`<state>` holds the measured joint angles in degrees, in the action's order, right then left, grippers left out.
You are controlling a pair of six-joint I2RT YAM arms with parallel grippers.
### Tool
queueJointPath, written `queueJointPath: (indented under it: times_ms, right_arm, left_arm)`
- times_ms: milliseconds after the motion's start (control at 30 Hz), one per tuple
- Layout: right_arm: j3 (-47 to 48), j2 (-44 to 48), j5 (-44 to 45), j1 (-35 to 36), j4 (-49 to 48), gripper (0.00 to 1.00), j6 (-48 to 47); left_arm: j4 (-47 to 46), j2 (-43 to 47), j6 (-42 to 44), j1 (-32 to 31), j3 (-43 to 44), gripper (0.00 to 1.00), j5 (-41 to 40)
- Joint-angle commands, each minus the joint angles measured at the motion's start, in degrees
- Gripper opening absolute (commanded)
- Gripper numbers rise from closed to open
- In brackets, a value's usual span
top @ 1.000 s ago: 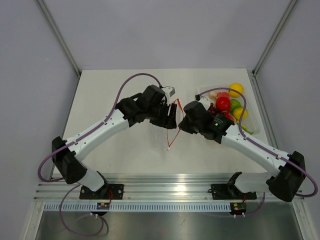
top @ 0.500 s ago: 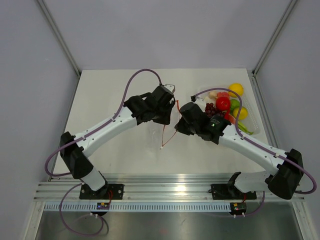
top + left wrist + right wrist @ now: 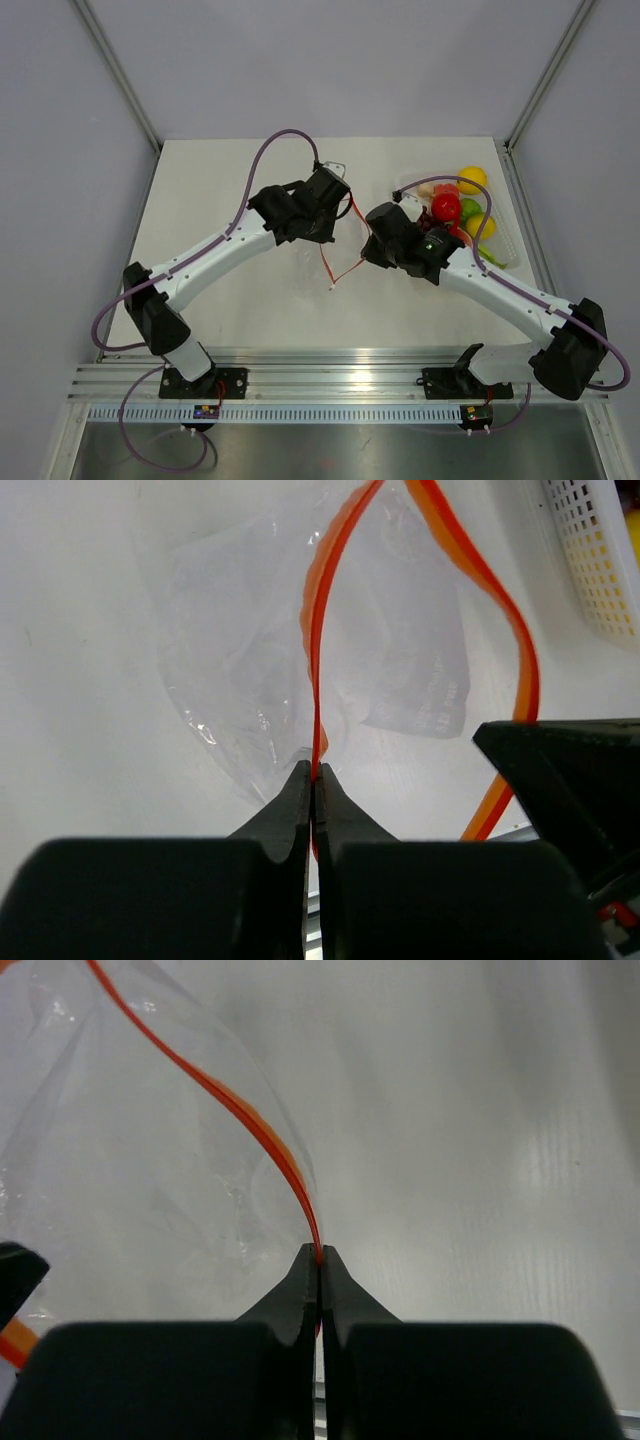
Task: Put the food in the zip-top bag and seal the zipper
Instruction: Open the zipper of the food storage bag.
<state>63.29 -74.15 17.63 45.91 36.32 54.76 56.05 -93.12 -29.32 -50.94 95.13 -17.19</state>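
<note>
The zip-top bag (image 3: 270,650) is clear and floppy and hangs between both grippers above the table. Its zipper (image 3: 318,670) is a red-orange strip, and the mouth gapes into two strands. My left gripper (image 3: 314,776) is shut on one strand. My right gripper (image 3: 319,1254) is shut on the other strand (image 3: 250,1120). In the top view the left gripper (image 3: 340,222) and right gripper (image 3: 370,245) sit close together, with the zipper (image 3: 345,272) drooping below them. The food (image 3: 446,207) lies to the right: a red fruit, yellow lemons (image 3: 472,178), green pieces and grapes.
The food sits in a white perforated tray (image 3: 508,250) at the table's right edge, just behind the right arm; its corner (image 3: 600,570) shows in the left wrist view. Purple cables (image 3: 262,165) loop over both arms. Bare tabletop lies to the left and in front.
The left gripper has gone from open to shut on the zipper strip. The hanging strip has shifted slightly. The right gripper has stayed shut on its strand.
</note>
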Motion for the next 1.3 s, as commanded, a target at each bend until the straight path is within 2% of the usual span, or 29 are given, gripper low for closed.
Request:
queueJointPath:
  times_ms: [0,133,200,233,267,300,367,600,700,767,833,867,967,1267]
  right_arm:
    - [-1.4,1.5,3.0,-2.1,0.7,0.01,-1.6]
    - [0.5,1.1,1.5,-3.0,1.5,0.08,-5.0]
    - [2.0,0.4,0.8,-3.8,2.7,0.2,-8.0]
    - [3.6,0.4,0.0,-4.2,3.8,0.29,-9.1]
    - [4.3,0.5,-0.8,-4.8,4.2,0.47,-11.6]
    - [4.9,0.6,-1.4,-5.0,4.6,0.54,-12.7]
    - [6.9,1.4,-2.3,-5.3,6.4,0.61,-15.9]
    - [7.9,10.2,2.8,-7.9,10.6,0.62,-20.1]
    - [7.7,11.0,1.9,-14.9,11.4,0.64,-22.5]
    - [7.3,10.6,-1.1,-22.5,10.4,0.73,-24.3]
    - [7.4,8.2,-5.3,-27.7,8.6,0.78,-26.5]
    - [7.5,6.1,-6.5,-31.8,7.9,0.85,-27.4]
    - [8.3,1.0,-10.7,-38.8,5.0,0.91,-28.6]
    - [14.2,-12.7,-12.2,-44.6,0.2,0.95,-31.1]
  left_arm:
    - [2.5,-2.1,1.8,0.1,4.1,0.0,-3.6]
    - [-1.0,-2.4,1.6,0.1,3.7,0.0,1.7]
    - [-2.0,-3.3,1.2,0.0,5.1,0.0,2.2]
    - [-2.0,-3.9,1.2,0.0,5.8,0.0,1.9]
    - [-1.9,-5.3,1.2,0.0,6.4,0.0,1.6]
    - [-1.7,-6.1,1.3,0.0,7.2,0.0,0.7]
    - [-0.3,-8.4,1.7,0.0,10.2,0.0,-0.4]
    - [2.2,-12.8,3.1,0.0,17.1,0.0,-2.8]
    - [2.0,-13.0,3.7,0.0,17.8,0.0,-2.1]
    - [2.3,-13.1,4.3,0.0,18.1,0.0,-2.1]
    - [2.5,-13.3,4.4,0.0,18.3,0.0,-2.5]
    - [2.5,-13.3,4.8,0.0,18.3,0.0,-2.6]
    - [2.5,-13.7,5.1,0.0,18.5,0.0,-2.3]
    - [3.8,-18.4,6.1,-0.1,22.7,0.0,-3.6]
